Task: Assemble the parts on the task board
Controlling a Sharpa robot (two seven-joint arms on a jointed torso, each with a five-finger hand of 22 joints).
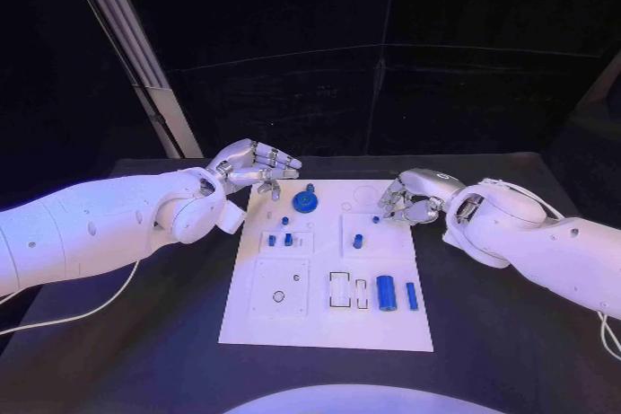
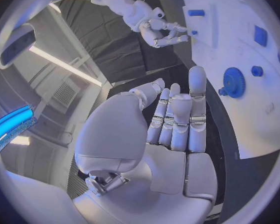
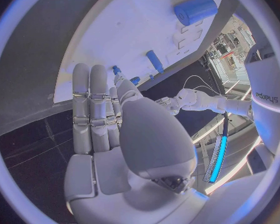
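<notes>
Honestly, I read "Sharpa" on the white body. My left hand point(image 1: 255, 169) holds nothing, fingers spread loosely; the blue gear point(image 1: 305, 201) lies just beyond its fingertips point(image 2: 198, 75) on the task board point(image 1: 324, 324). My right hand point(image 1: 412, 198) is near a small blue part point(image 1: 377, 220), but holds nothing.

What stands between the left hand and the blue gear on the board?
Nothing visible does. The left hand hovers over the far left corner of the task board, its fingers apart and holding nothing; bare white plate lies between them and the blue gear.
</notes>
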